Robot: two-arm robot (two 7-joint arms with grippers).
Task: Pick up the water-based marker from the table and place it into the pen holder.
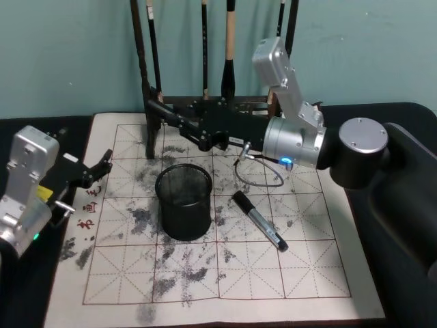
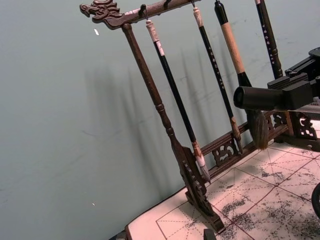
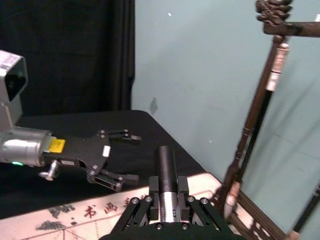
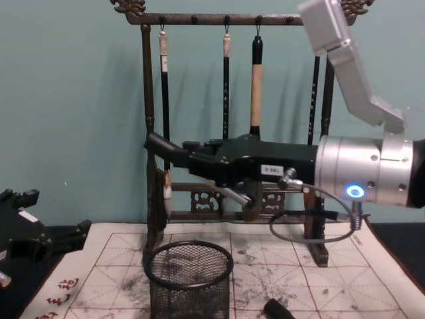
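The table (image 1: 307, 273), under its stained cream grid mat, carries a tall brush rack (image 4: 147, 133) at the back. The chest view shows the rack's brushes hanging from its top rail, which the head view crops away. The right arm stretches across in front of the rack, level and pointing toward the robot's left. The right gripper (image 4: 192, 156) is clenched on a silver-grey marker with a black cap (image 4: 159, 144), and the right wrist view shows that cap pointing away from the fingers. The pen holder (image 1: 184, 219) stands upright mid-mat, below and nearer than the held marker, and the head view shows its bottom bare. Another marker (image 1: 259, 220) lies flat on the mat just right of the holder, apart from it. The left gripper (image 1: 106, 164) hovers at the mat's left edge, jaws spread.
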